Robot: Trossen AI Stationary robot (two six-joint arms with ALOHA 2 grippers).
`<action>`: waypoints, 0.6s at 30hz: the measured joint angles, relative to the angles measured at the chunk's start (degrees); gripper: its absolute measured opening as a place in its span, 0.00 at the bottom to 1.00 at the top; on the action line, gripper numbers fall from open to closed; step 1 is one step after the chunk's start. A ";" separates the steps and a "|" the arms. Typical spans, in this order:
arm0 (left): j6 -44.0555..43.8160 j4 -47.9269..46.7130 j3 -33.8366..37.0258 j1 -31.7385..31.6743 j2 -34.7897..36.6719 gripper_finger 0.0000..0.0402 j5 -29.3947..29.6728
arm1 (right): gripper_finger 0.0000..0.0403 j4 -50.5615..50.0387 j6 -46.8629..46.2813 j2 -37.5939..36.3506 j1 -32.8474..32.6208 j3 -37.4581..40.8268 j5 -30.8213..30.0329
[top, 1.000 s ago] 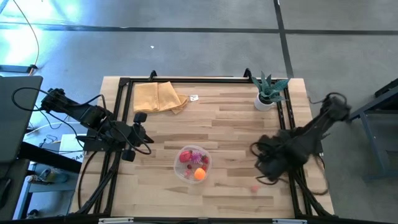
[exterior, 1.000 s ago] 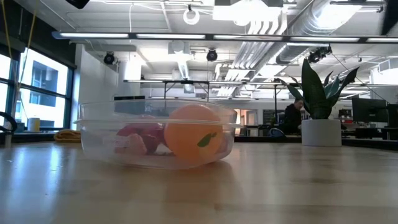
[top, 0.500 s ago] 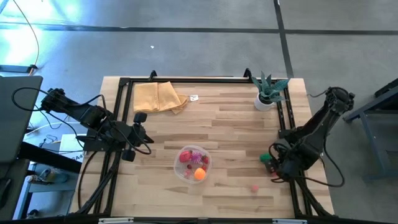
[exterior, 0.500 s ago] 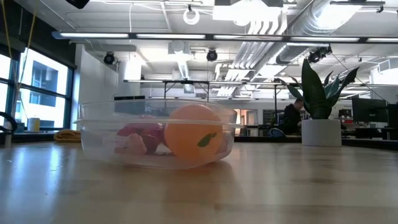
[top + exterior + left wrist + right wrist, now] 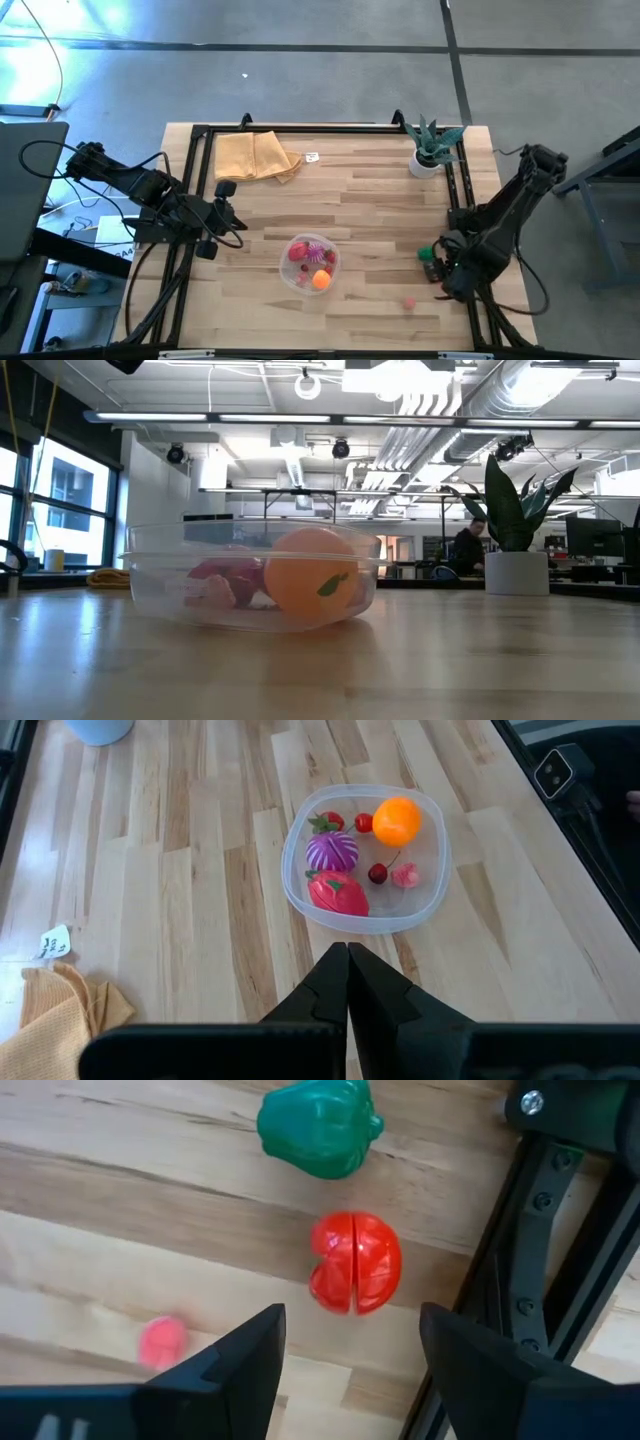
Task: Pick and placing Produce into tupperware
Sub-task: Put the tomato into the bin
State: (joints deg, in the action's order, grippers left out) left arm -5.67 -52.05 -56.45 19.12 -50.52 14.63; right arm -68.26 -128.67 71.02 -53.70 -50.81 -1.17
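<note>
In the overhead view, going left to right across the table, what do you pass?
Left gripper → yellow cloth → clear container of toy produce → small pink piece → potted plant → right gripper.

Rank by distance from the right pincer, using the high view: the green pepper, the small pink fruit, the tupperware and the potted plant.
From the right pincer:
1. Green pepper, just beside it, near the table's right edge.
2. Small pink fruit, toward the front edge.
3. Tupperware, table centre, and potted plant, back right corner: too close to call.
</note>
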 joint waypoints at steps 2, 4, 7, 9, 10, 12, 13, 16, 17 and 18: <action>0.01 0.00 0.00 0.01 0.00 0.00 0.00 | 0.56 -0.03 0.18 1.07 0.01 0.00 0.46; 0.01 0.00 0.00 -0.01 0.00 0.00 0.00 | 0.56 -0.03 0.69 2.12 0.01 0.00 2.36; 0.00 0.00 0.00 0.01 0.00 0.00 0.00 | 0.56 -0.01 1.55 3.27 0.01 0.00 3.21; 0.00 0.00 0.00 -0.01 0.00 0.00 0.00 | 0.56 -0.03 1.56 3.88 0.01 0.00 3.13; 0.02 0.00 0.00 -0.01 0.00 0.00 0.00 | 0.56 -0.02 1.56 4.11 0.01 0.00 3.02; 0.01 0.00 0.00 -0.01 0.00 0.00 0.00 | 0.56 0.11 1.45 4.63 0.01 0.00 2.60; 0.01 0.00 0.00 0.00 0.00 0.00 0.00 | 0.56 0.30 1.47 4.87 0.01 0.00 2.27; 0.02 0.00 0.00 -0.01 0.00 0.00 0.00 | 0.56 0.90 1.62 5.27 0.01 0.00 0.74; 0.00 0.00 0.00 0.01 0.00 0.00 0.00 | 0.56 1.03 1.63 5.27 0.01 0.00 0.10; 0.02 0.00 0.00 -0.01 0.00 0.00 0.00 | 0.56 1.15 1.63 5.27 0.01 0.00 -0.49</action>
State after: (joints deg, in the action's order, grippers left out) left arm -5.65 -52.05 -56.45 19.11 -50.52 14.63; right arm -67.11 -127.04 76.29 -53.69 -50.81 -1.66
